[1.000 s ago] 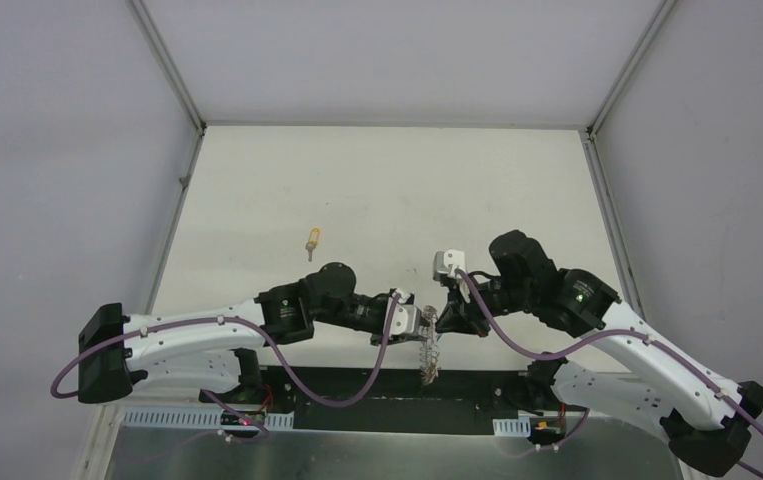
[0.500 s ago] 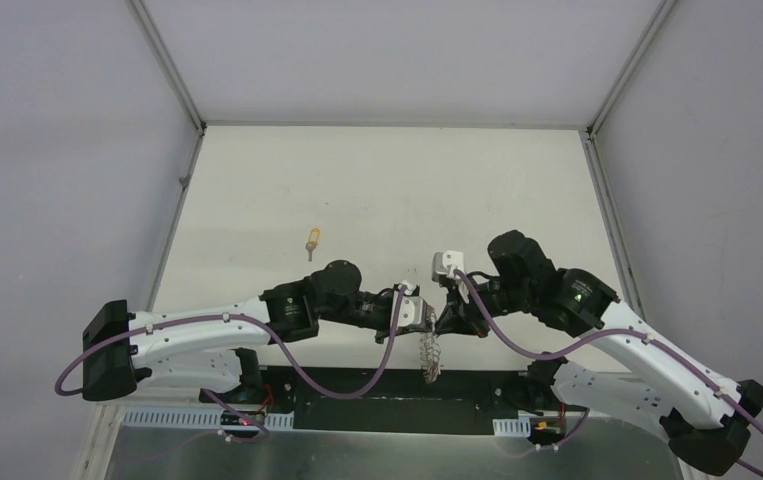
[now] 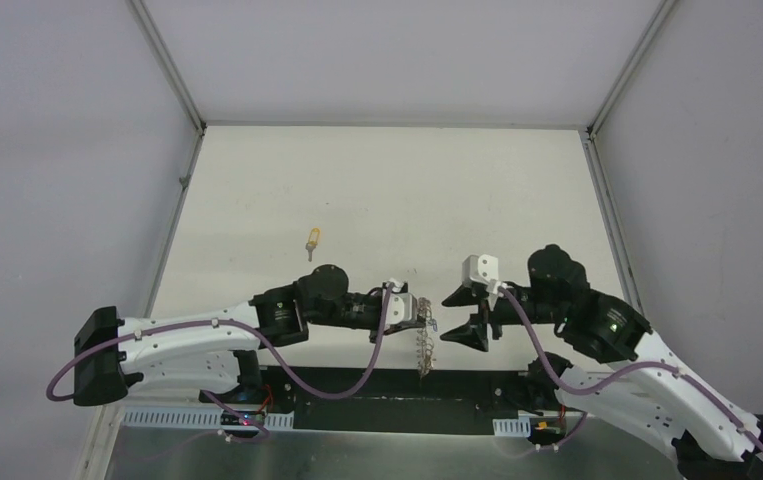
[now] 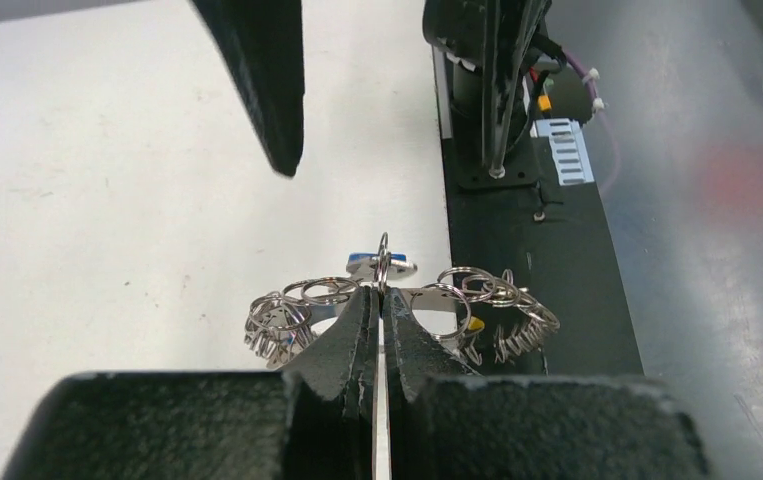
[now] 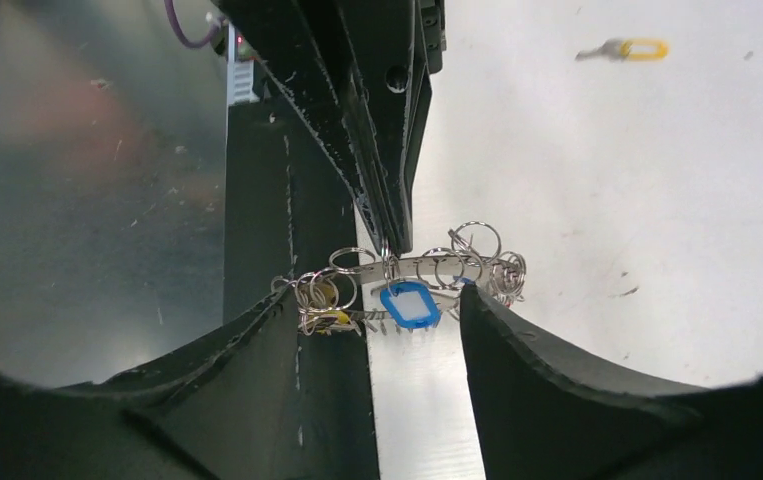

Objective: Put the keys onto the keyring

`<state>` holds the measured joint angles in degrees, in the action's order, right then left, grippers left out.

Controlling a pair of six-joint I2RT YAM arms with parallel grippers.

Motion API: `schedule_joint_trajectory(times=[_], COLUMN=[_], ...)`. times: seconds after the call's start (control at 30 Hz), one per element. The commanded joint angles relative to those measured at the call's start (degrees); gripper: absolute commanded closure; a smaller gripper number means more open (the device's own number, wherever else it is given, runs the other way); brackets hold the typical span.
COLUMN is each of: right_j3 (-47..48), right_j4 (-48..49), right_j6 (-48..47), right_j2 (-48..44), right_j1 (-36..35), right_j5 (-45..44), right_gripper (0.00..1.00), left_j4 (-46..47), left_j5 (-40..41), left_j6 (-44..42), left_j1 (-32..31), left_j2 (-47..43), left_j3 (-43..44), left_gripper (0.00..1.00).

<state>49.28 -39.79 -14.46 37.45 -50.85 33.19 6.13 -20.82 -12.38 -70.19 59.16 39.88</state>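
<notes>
Left gripper (image 4: 381,298): now clamped on keyring (image 3: 423,352), hanging lower centre | right gripper (image 3: 462,320): released, jaws apart, backed off right | blue key (image 5: 409,304): on keyring | yellow key (image 3: 312,240): centre-left on table, next to fetch.

Even, bright, diffuse light; faint shadows on table (image 3: 387,190); wrist views sharp mid-frame, near fingers (image 4: 342,345) soft at 6 o'clock.

Floppy grey wire-coil keyring (image 3: 423,352) dangling at near centre, blue-headed key (image 5: 409,304) among its coils, yellow-headed silver key (image 3: 313,240) lying flat, farther left.
</notes>
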Motion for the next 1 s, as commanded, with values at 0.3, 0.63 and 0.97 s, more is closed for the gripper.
schedule_joint_trajectory(times=[0.3,0.63,0.97], right_j3=[-2.83,-2.67,-3.25], right_j4=[10.45,10.19,9.44], right_j6=[0.7,0.42,0.18], right_j2=[-5.17,-3.73,-4.33], right_j1=[-0.04,-0.08,-0.08], right_j5=[3.23,4.57,3.71], right_gripper=[0.53,0.75,1.0], left_j4=[28.57,31.4,31.13], left_j5=[-0.01,-1.63,-1.25], left_j6=[4.76,5.09,5.0], left_j1=[-0.51,-0.56,-0.51], left_j2=[-7.37,-6.88,-6.84], left_j3=[-9.65,-9.93,-9.82], left_gripper=[1.0,1.0,1.0])
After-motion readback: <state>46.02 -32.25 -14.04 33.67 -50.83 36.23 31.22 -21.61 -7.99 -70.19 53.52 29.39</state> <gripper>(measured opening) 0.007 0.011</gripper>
